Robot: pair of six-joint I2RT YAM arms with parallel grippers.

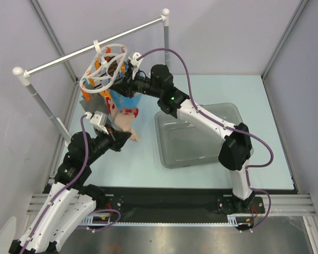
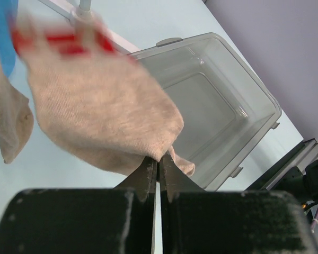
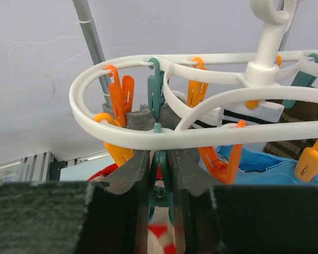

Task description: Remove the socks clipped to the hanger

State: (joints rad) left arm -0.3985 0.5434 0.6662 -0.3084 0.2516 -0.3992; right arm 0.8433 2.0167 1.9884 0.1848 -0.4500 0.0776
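The white oval hanger (image 1: 102,70) hangs by its hook from the rail, with orange and teal clips around its ring (image 3: 148,135). My left gripper (image 2: 158,163) is shut on the lower edge of a beige-pink sock (image 2: 95,111) with a red band (image 1: 128,124), which hangs below the hanger. My right gripper (image 3: 160,159) is shut on a teal clip (image 3: 162,182) just under the ring, its fingers pressing the clip's two arms. A red-and-white cloth edge (image 3: 160,233) shows under that clip. A grey sock (image 3: 140,119), a white black-striped sock (image 3: 254,111) and a brown sock (image 3: 297,114) stay clipped.
A clear plastic bin (image 1: 199,135) stands on the table right of the hanger; it also shows in the left wrist view (image 2: 217,106). The bright blue printed cloth (image 3: 265,161) hangs among the socks. A second beige sock (image 2: 10,121) hangs at left. The white rail (image 1: 63,59) stands on two posts.
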